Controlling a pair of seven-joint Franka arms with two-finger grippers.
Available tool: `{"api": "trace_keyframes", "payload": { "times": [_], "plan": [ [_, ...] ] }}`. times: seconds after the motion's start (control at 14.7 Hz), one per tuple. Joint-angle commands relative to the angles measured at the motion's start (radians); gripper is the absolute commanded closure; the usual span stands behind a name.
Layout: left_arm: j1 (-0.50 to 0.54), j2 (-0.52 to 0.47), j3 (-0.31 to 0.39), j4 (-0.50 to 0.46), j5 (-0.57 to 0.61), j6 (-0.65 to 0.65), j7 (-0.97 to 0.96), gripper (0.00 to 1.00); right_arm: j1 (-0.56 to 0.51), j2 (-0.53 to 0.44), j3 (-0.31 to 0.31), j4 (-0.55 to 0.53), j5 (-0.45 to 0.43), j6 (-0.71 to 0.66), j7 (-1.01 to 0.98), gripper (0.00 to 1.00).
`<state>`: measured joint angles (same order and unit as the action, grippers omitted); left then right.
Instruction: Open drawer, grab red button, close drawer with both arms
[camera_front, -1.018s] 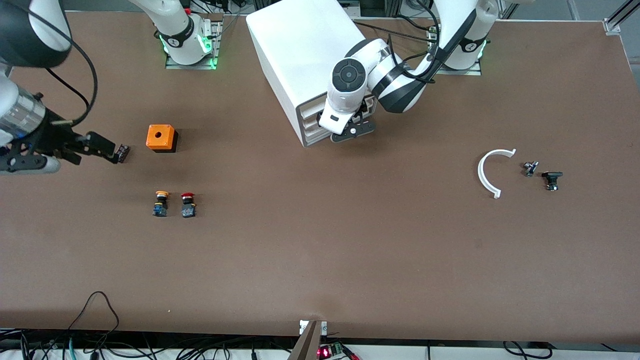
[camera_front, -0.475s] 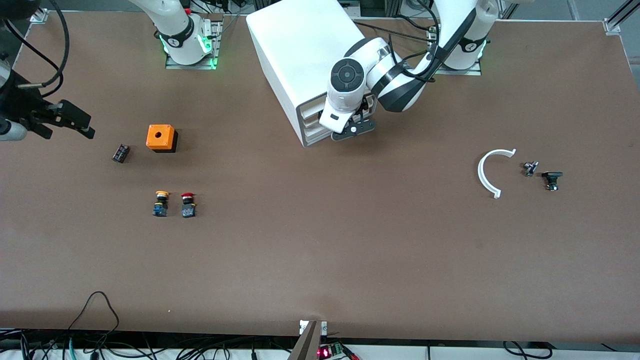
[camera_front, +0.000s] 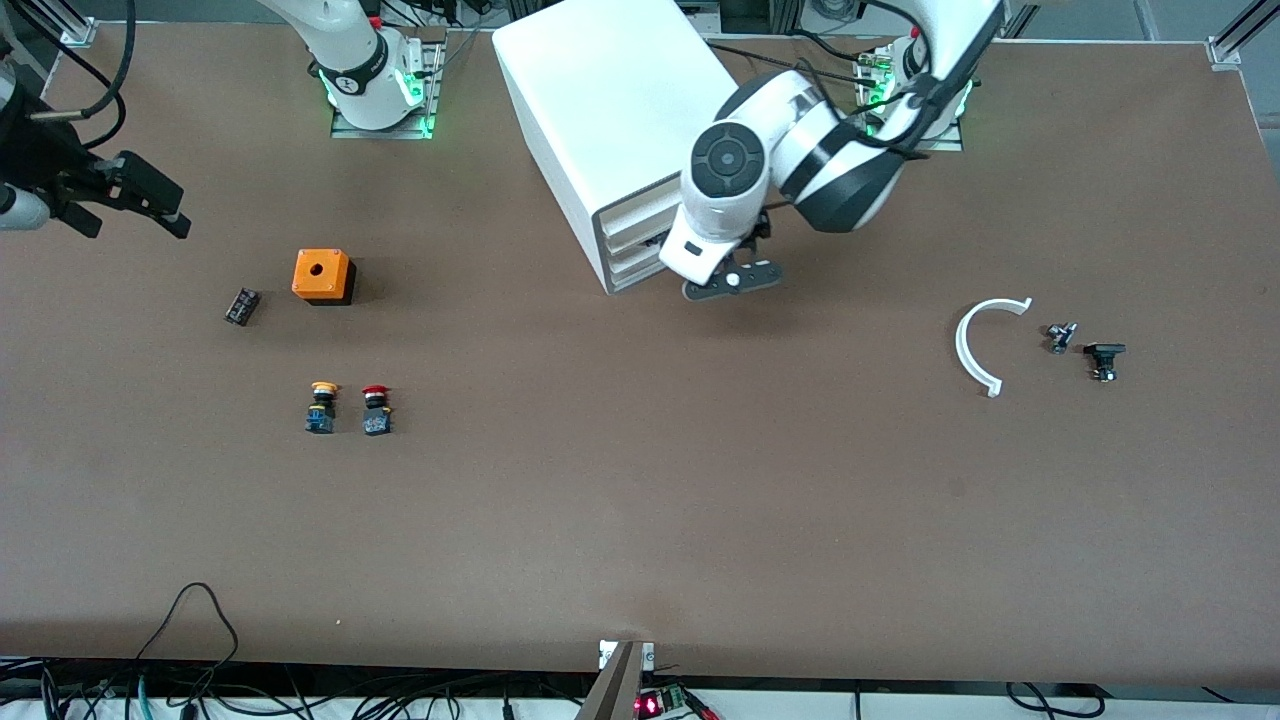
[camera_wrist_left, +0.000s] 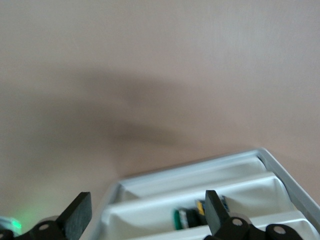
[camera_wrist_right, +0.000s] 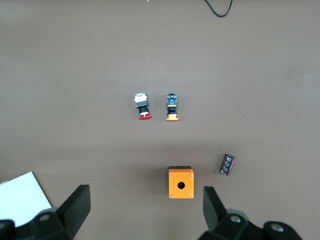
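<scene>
Cabinet (camera_front: 610, 110) sits at top centre of my front view, its drawer (camera_front: 632, 243) hardly out, and my left gripper (camera_front: 722, 275) hangs just before it, fingers spread, holding nothing. My right gripper (camera_front: 135, 205) waits at the upper left edge, spread too. Button (camera_front: 376, 410) lies lower left on the table (camera_front: 700, 500), beside its yellow twin (camera_front: 321, 407).
</scene>
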<state>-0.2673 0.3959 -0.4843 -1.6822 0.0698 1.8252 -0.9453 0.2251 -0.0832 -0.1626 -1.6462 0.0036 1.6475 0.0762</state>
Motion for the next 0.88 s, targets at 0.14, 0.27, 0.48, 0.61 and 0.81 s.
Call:
{"api": "trace_keyframes", "payload": {
  "times": [0.14, 0.27, 0.48, 0.61, 0.81],
  "plan": [
    [0.086, -0.012, 0.0, 0.179, 0.128, -0.18, 0.323, 0.0, 0.0, -0.012, 0.002, -0.004, -0.01, -0.014, 0.013, 0.0],
    [0.144, -0.014, 0.0, 0.255, 0.133, -0.248, 0.483, 0.0, -0.001, -0.012, 0.002, -0.004, -0.008, -0.014, 0.014, 0.0],
    [0.188, -0.087, 0.088, 0.26, 0.11, -0.25, 0.698, 0.0, -0.001, -0.012, 0.002, -0.004, -0.008, -0.015, 0.017, 0.0],
    [0.191, -0.147, 0.179, 0.239, 0.027, -0.251, 0.842, 0.0, -0.001, -0.012, 0.0, -0.004, -0.008, -0.015, 0.017, 0.0],
    [0.191, -0.241, 0.344, 0.159, -0.105, -0.245, 1.047, 0.0, 0.0, -0.012, 0.002, -0.004, -0.008, -0.015, 0.017, 0.0]
  ]
}}
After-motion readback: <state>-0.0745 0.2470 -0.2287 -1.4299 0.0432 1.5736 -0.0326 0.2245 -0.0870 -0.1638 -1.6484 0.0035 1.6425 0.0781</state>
